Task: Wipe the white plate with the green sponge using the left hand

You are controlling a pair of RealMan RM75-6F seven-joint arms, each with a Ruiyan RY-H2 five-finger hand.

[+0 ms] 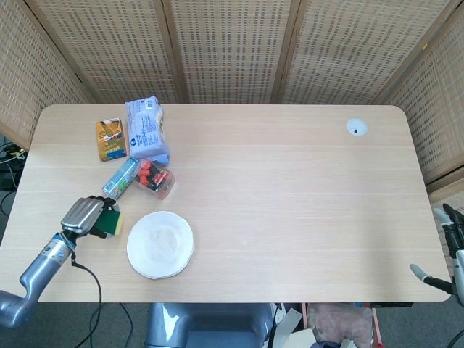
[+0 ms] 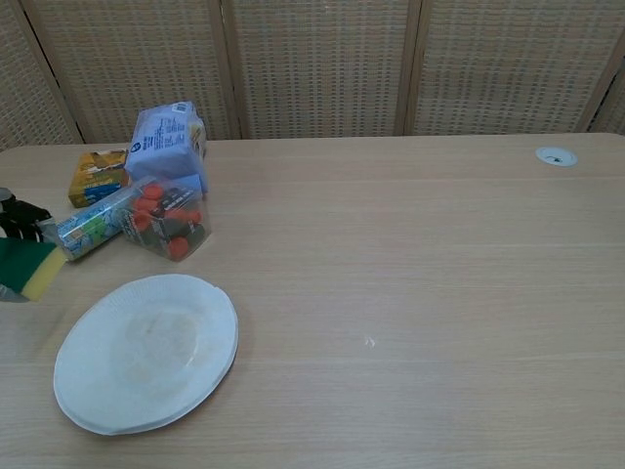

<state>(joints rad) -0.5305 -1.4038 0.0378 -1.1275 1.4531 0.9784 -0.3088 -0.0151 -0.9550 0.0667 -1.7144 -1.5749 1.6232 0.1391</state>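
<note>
Left hand (image 1: pixel 85 214): grips green sponge (image 1: pixel 110 222), left of white plate (image 1: pixel 160 244), apart from it.
Sponge axis: cannot tell; yellow side faces plate.
Plate: flat on tabletop (image 1: pixel 290 203), near front edge.
Nearby: clear box (image 1: pixel 154 180), tube (image 1: pixel 119 178), blue pack (image 1: pixel 147 129), orange box (image 1: pixel 110 139) behind.
Right hand (image 1: pixel 444 246): just past table's right edge, state cannot be told.

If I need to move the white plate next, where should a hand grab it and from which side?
Take the white plate by its raised rim on the right edge, coming in low from the right, probably with thumb over and fingers under. It lies flat, so only the lip offers a hold. The left hand holds the green sponge to the plate's left, and packages crowd the far side.
</note>
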